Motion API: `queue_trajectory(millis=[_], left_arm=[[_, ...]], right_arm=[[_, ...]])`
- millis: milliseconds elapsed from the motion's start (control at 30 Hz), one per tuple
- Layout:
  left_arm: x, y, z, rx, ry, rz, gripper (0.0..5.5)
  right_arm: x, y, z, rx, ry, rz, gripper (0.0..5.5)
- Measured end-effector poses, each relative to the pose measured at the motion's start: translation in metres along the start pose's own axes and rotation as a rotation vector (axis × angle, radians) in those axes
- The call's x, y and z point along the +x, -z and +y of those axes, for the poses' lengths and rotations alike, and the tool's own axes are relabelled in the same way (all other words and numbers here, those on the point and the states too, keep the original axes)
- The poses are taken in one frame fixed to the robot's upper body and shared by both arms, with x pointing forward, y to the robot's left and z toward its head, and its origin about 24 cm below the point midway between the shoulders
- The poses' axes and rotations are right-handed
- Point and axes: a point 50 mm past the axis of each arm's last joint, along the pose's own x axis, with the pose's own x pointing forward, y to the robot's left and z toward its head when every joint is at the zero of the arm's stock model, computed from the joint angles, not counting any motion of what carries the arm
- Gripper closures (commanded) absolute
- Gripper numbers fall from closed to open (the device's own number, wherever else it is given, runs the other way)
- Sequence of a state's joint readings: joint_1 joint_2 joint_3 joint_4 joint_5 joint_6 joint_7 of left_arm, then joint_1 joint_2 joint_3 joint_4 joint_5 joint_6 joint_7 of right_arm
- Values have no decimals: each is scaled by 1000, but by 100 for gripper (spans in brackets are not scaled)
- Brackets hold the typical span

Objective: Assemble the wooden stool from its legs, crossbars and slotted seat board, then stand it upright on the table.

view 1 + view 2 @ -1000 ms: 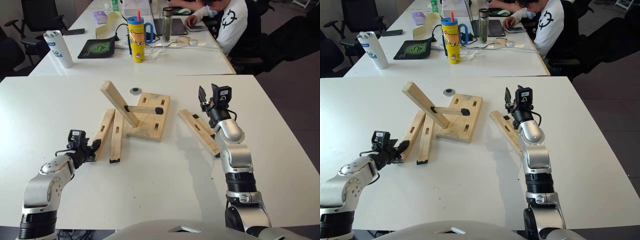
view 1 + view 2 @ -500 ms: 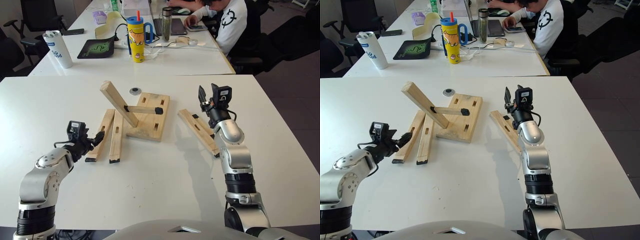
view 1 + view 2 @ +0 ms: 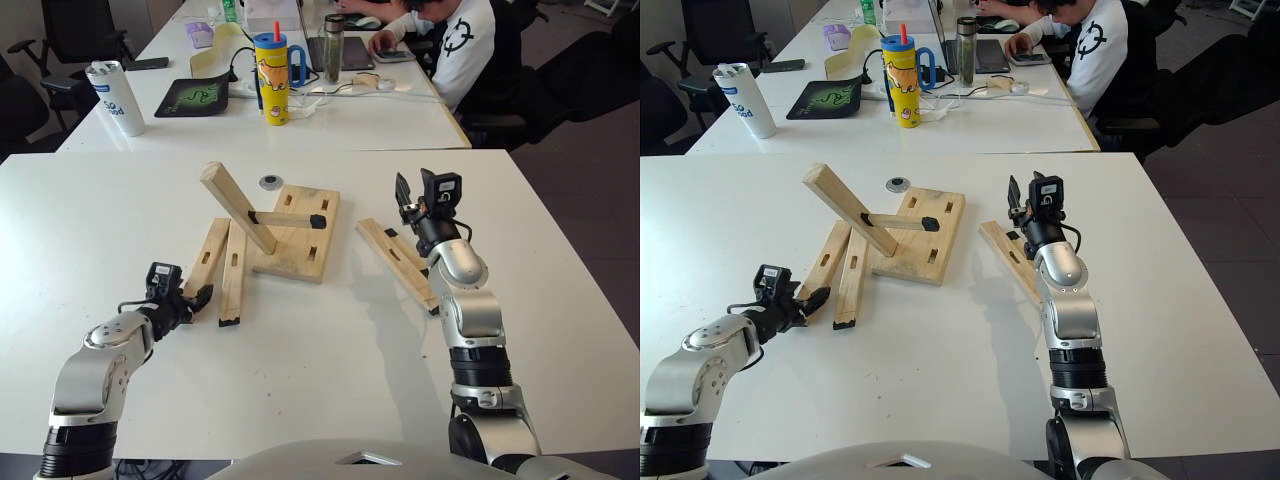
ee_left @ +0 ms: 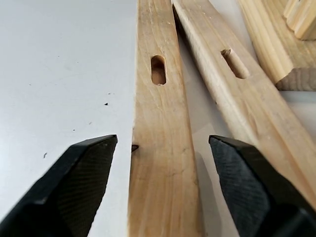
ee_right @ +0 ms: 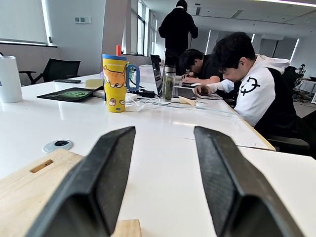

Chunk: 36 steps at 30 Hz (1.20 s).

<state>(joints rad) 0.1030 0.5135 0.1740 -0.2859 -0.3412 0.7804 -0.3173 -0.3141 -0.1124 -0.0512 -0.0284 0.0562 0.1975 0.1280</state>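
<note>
Left gripper (image 3: 196, 297) is low on the table (image 3: 330, 350). Its jaws are spread to either side of the near end of the outer leg (image 3: 208, 258), not touching the wood and holding nothing. That reads as a line-up for a pinch across the leg's width: in the wrist view the leg is centred between the fingers (image 4: 79, 177), slot facing up.

The second leg (image 3: 234, 270) lies flat just beside it, so the inner finger has little room. Mind that when you close.

The seat board (image 3: 305, 252) lies flat mid-table, slots up. One tilted leg (image 3: 238, 208) is stuck in it, and a crossbar (image 3: 288, 218) runs off that leg across the board. The lean suggests it's not seated square.

Right gripper (image 3: 413, 190) is held up off the table, jaws apart and empty, above the far end of the leg on the right. Probably kept clear so it doesn't crowd the left side.

Assembly looks barely started.
</note>
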Motion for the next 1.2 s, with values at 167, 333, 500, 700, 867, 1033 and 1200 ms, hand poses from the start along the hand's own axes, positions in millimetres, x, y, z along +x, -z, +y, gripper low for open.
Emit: queue_trajectory(millis=[167, 333, 500, 700, 867, 1033, 1200], left_arm=[[3, 2, -5, 11, 14, -5, 324], [5, 4, -2, 17, 6, -11, 347], [8, 2, 1, 28, -16, -21, 347], [4, -44, 18, 42, -173, -339, 347], [-8, -79, 21, 110, -233, -584, 347], [-26, -119, 9, 200, -225, -799, 347], [-52, -173, -15, 312, -151, -1047, 347]], right_arm=[[0, 0, 0, 0, -3, 0, 331], [0, 0, 0, -1, -3, -1, 331], [0, -1, -1, -4, -2, -1, 331], [7, -9, -3, -9, 0, -32, 331], [20, -26, -14, 4, 20, -84, 331], [42, -73, -17, 81, -36, -211, 331], [52, -125, 11, 341, -297, -268, 331]])
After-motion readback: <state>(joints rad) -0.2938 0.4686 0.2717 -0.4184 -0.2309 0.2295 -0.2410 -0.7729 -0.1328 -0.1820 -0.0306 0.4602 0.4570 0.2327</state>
